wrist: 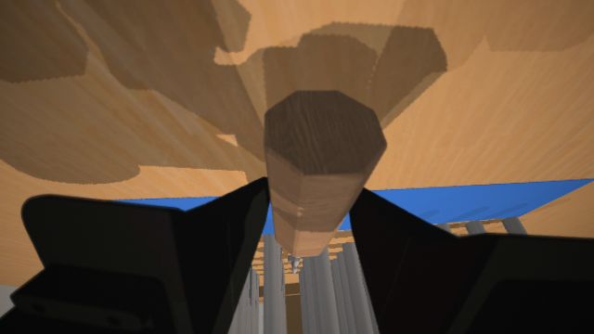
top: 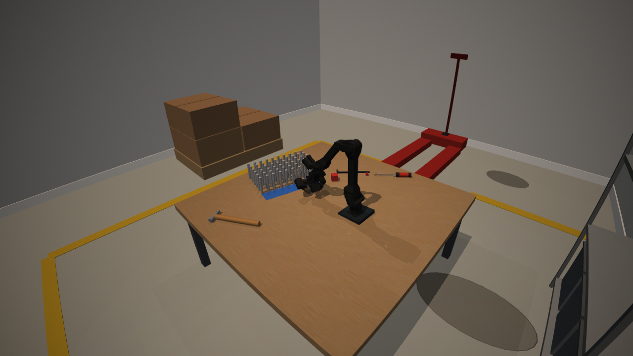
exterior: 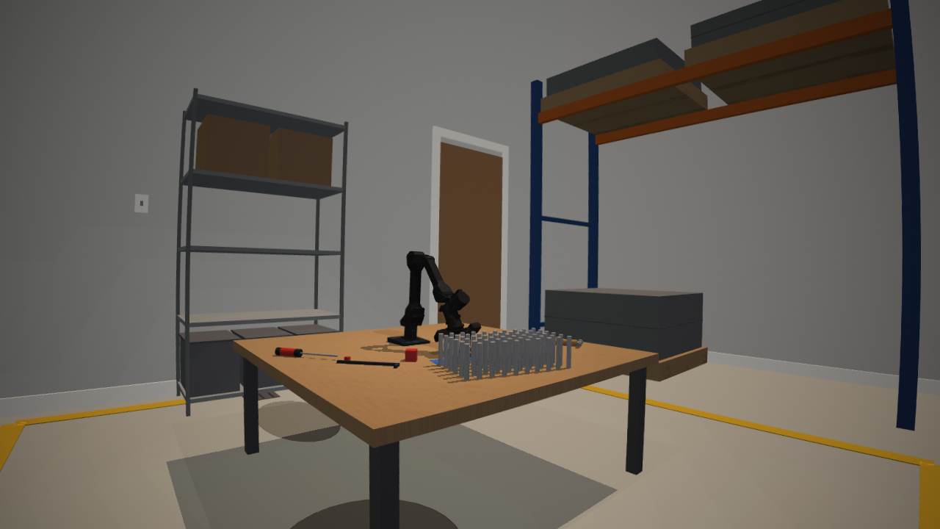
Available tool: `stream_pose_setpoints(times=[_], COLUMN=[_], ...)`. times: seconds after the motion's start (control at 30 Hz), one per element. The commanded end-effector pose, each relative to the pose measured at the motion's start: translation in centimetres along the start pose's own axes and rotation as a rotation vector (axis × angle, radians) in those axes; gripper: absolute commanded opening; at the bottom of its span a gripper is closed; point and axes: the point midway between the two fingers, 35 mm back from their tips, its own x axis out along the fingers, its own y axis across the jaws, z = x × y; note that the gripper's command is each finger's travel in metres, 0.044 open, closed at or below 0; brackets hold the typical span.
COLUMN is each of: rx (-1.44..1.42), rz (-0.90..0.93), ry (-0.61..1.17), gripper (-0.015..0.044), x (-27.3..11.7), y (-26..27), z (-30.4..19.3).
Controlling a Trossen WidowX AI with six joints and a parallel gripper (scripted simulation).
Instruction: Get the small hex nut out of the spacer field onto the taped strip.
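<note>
My gripper [wrist: 310,189] is shut on an eight-sided wooden handle [wrist: 325,134], whose near end faces the wrist camera. The handle points toward the standing grey spacers [top: 276,173] [exterior: 512,355] [wrist: 273,260]. A small shiny metal piece [wrist: 295,264] shows just beyond its far end; I cannot tell whether it belongs to the tool. The blue taped strip [top: 279,192] [wrist: 469,199] lies in front of the spacers and runs behind the handle and fingers in the wrist view. The spacers in view stand upright. I cannot make out the nut. The fingers and handle hide part of the field.
A hammer [top: 236,220] lies on the table [top: 309,265] [exterior: 368,408]. On the arm's other side lie a red block [top: 334,177] [exterior: 410,355], a black bar with a bent end [top: 354,171] [exterior: 368,364], a small red piece [top: 367,173] [exterior: 346,358] and a red-handled screwdriver [top: 403,174] [exterior: 288,352].
</note>
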Motion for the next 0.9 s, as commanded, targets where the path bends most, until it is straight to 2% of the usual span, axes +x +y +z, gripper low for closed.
stream_pose_setpoints(times=[0.0, 0.87], rx=[0.003, 0.003], rz=[0.002, 0.002], ry=[0.004, 0.003], gripper=[0.0000, 0.0000], x=[-0.2, -1.2], y=[0.0, 0.0], z=[0.2, 1.7])
